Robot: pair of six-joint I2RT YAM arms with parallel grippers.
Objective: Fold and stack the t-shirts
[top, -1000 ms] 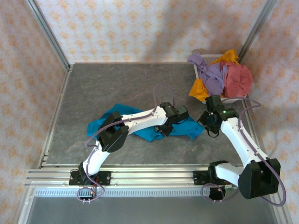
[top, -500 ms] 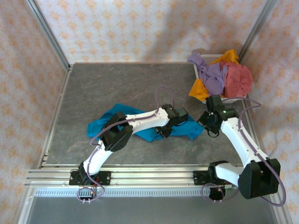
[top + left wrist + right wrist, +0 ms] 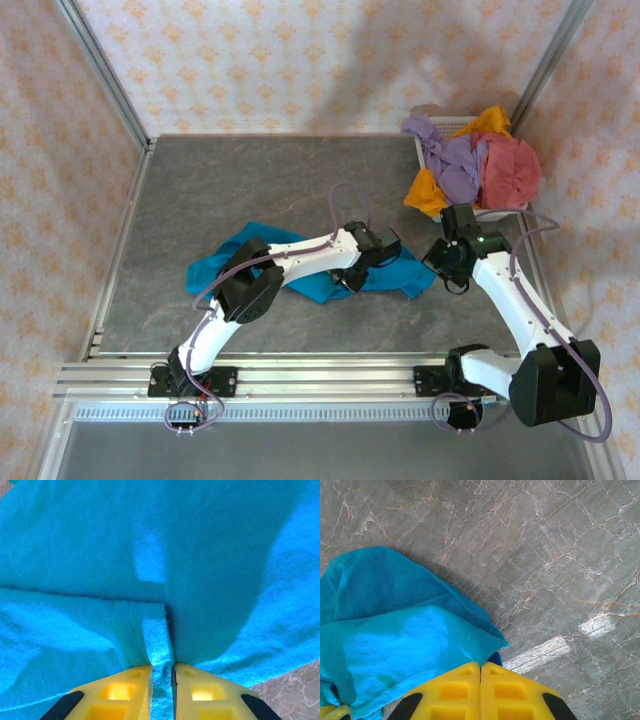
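Left arm and right arm: white tubular links, black joint housings and bases; a lavender cable looped along each; small green light on the right wrist housing. Fingers: yellow moulded plastic, rectangular recesses, black outer corners.

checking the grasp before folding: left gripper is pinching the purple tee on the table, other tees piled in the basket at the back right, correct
Wrong colour: the left gripper is pinching the teal-blue tee, not a purple one, as the left wrist view shows. The other tees are piled in the basket at the back right.
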